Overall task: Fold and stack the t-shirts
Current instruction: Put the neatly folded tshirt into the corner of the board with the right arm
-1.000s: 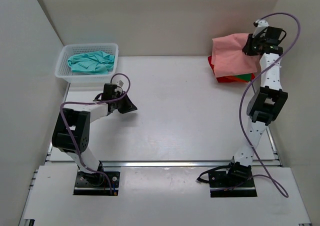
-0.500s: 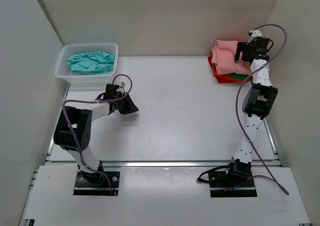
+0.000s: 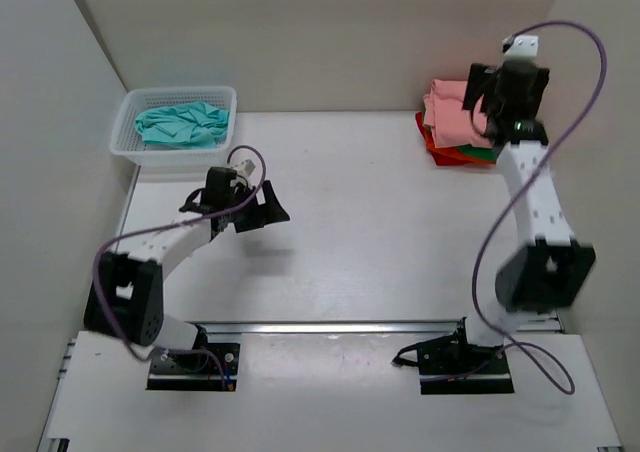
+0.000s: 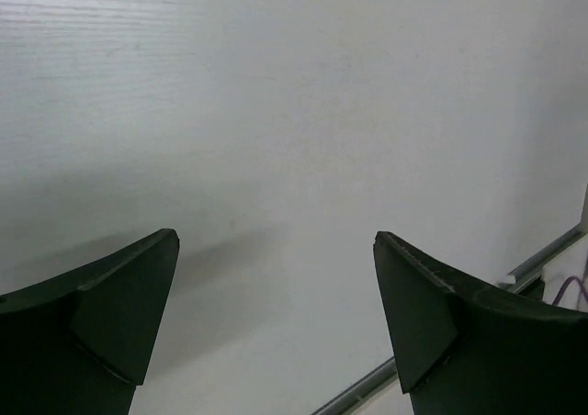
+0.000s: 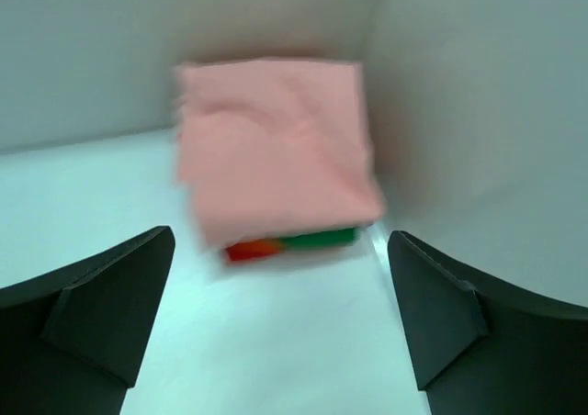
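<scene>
Surface (image 3: 380, 232), plain white, lies beneath the left end effector (image 4: 274, 241), which hovers above it with its jaws spread wide and nothing between them. Farther back on the left, the white mesh basket (image 3: 125, 148) holds the teal t-shirt (image 3: 182, 124), crumpled and unfolded. The left end effector is near the basket's front edge but apart from it.

In the far right corner sits the stack. The salmon pink t-shirt (image 5: 276, 149) is folded on top, and a green t-shirt (image 5: 323, 238) and a red t-shirt (image 5: 241, 250) show as edges beneath it. The wrist view is blurred, so an orange layer cannot be made out for sure. The right end effector (image 5: 279, 234) hangs close by the stack with its jaws wide apart. It grips nothing, and the pink shirt lies free on the pile.

The pink shirt's placement looks finished, and the teal one seems the only shirt left. The next move calls for an arm, likely the left, to reach into the basket and pinch the teal cloth. It would then carry the cloth to the open surface for spreading and folding.
</scene>
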Tool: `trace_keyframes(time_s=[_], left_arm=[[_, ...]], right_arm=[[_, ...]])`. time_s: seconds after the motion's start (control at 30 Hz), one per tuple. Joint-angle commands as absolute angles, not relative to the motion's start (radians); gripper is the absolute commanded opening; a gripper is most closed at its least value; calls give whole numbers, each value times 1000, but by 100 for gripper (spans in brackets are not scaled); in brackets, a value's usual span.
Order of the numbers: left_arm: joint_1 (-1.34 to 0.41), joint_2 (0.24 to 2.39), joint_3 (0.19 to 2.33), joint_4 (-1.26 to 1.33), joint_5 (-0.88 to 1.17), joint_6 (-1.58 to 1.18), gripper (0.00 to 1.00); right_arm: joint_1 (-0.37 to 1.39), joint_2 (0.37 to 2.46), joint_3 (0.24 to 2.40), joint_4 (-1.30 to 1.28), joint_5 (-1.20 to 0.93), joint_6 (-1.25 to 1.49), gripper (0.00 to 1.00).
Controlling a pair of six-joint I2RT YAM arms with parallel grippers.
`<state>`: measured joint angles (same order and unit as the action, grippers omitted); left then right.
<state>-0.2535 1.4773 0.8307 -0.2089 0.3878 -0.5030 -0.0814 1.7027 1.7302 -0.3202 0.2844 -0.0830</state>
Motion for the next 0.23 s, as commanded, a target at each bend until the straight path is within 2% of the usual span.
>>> trace_keyframes(time_s=[0.0,0.1,0.2], left_arm=[[-323,1292,778,-322,306,-433,98],[-351,1100,717,-385,271,-420,99],[-334,1023,683,-492,255,-382,99]], right_arm=[[61,1412,1350,-273,310,65,99],[168,1263,1116,-293,275,165,99],[306,1168,984,-354,368,195,99]])
